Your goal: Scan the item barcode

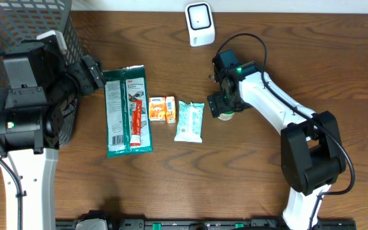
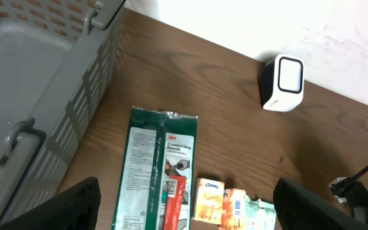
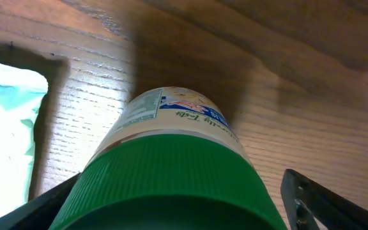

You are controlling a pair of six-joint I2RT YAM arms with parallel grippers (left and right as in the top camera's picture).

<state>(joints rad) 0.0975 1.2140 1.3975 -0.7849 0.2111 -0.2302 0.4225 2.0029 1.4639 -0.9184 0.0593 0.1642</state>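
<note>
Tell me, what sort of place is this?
Likely a mock shop checkout: a white barcode scanner, a grey basket, and a glove pack and tissue packet on a wooden table.

Green glove pack [image 2: 161,176], 6 o'clock in the left wrist view: red "3M" logo, under it "Comfort Grip Gloves"; the left panel's fine print is too small to read. Small orange tissue pack [image 2: 208,199] at the glove pack's 3 o'clock – "Kleenex". Green-capped bottle [image 3: 171,147], right wrist view – label carries blue lettering and fine print, both too blurred. Teal pack [image 3: 5,128] at 9 o'clock – nothing legible.
</note>
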